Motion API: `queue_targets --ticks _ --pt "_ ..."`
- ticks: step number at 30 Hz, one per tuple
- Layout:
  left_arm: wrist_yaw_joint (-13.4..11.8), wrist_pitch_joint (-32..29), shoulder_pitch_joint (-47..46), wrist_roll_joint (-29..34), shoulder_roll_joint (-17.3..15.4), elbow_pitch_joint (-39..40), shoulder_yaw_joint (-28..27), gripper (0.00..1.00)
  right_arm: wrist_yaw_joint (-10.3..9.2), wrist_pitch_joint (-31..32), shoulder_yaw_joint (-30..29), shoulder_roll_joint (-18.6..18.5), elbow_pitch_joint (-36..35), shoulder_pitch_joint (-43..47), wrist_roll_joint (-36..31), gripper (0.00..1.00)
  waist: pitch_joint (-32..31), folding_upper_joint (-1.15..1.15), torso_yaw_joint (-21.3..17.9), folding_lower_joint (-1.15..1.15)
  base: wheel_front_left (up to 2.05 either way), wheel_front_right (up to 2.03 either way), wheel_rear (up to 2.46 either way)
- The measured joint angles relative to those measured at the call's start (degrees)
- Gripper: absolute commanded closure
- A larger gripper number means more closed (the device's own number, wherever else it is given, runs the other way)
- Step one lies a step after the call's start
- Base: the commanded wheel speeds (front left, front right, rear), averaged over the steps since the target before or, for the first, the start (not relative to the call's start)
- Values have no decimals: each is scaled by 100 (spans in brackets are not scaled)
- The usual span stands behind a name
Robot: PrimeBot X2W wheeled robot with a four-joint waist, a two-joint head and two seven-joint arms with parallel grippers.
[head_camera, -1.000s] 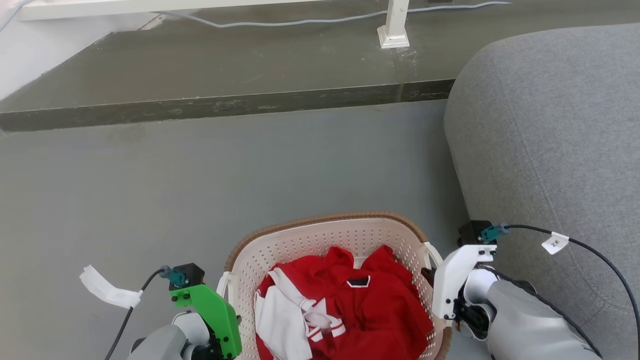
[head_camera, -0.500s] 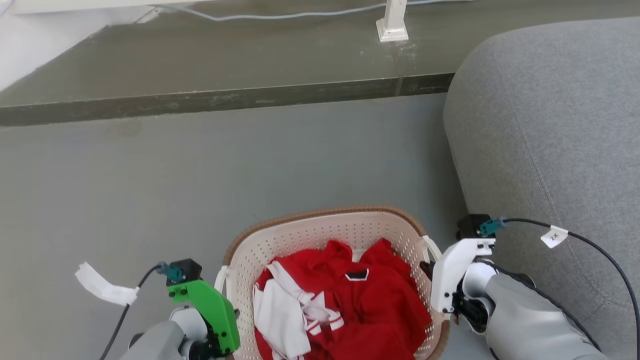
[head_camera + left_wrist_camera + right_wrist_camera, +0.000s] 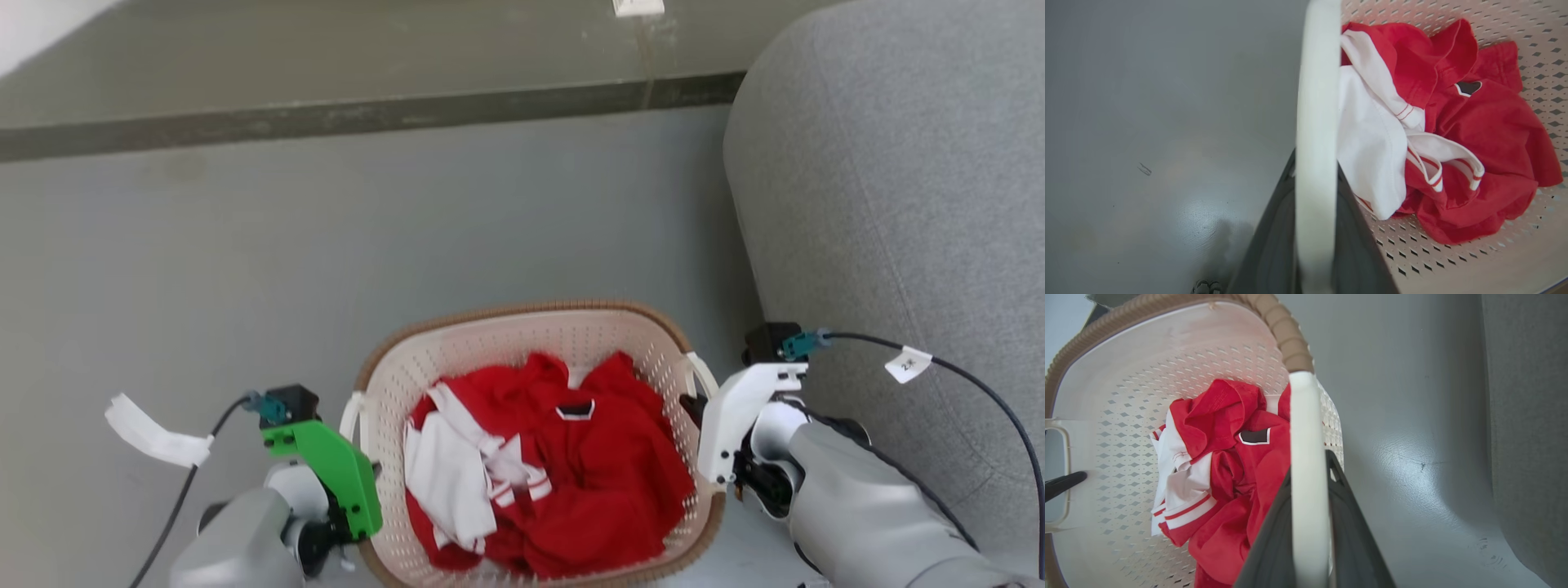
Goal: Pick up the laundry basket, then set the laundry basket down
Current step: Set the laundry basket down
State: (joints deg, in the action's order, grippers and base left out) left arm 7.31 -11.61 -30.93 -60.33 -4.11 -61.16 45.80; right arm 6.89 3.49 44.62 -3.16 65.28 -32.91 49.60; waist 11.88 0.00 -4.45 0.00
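The laundry basket is cream-white and perforated with a brown woven rim. It sits low in the head view between my arms and holds red and white clothes. My left gripper, under its green mount, is shut on the basket's left white handle, with a dark finger on each side of the bar. My right gripper is shut on the right handle in the same way, fingers flanking it. I cannot tell whether the basket's base touches the floor.
A grey sofa bulges close beside my right arm. A darker raised step crosses the back, with a white post foot on it. Bare grey floor lies ahead and to the left.
The head camera has tilted down, so the whole picture has slid upward and more of the basket shows. Both grippers keep their hold on the handles.
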Motion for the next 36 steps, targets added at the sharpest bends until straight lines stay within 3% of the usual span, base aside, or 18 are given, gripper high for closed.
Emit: queue_targets --ticks 36 --pt "23 1257 -1587 207 -231 196 -86 100 5 -1410 -135 -46 -168 -1441 -23 100 2645 0 23 1 0 0 0"
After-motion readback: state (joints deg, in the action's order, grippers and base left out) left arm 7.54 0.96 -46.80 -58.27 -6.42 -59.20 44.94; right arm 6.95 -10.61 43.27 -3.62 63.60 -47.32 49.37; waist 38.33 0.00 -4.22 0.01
